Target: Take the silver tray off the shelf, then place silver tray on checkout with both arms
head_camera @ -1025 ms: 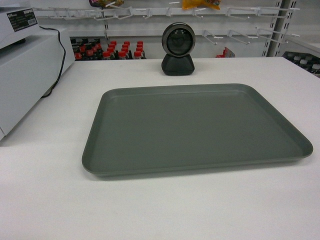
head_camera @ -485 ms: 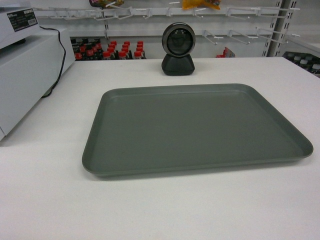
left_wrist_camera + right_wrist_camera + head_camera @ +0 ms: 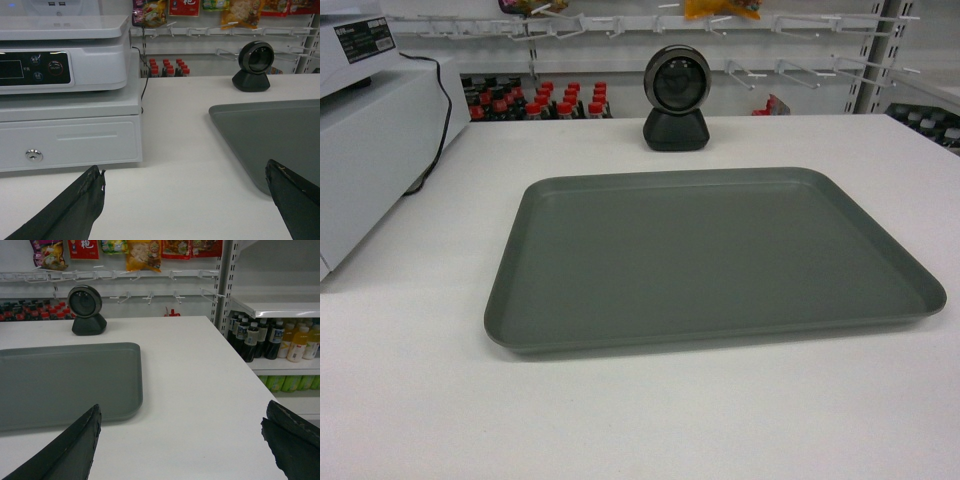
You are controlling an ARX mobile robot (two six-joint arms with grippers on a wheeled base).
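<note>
The silver tray [image 3: 710, 260] lies flat on the white checkout [image 3: 640, 420], in front of a black round-headed scanner [image 3: 677, 97]. No arm shows in the head view. My left gripper [image 3: 185, 172] stands open and empty over bare tabletop, just left of the silver tray [image 3: 270, 130]. In the right wrist view the silver tray [image 3: 65, 382] sits left of my right gripper [image 3: 182, 412], which is open and empty above the checkout [image 3: 200, 405]. A white shelf [image 3: 275, 305] stands at the right.
A white cash register with a drawer [image 3: 65, 100] occupies the left of the checkout, its cable trailing behind. Bottled drinks [image 3: 270, 340] fill the store rack beyond the right edge. Peg hooks with snack bags [image 3: 145, 255] hang on the back wall.
</note>
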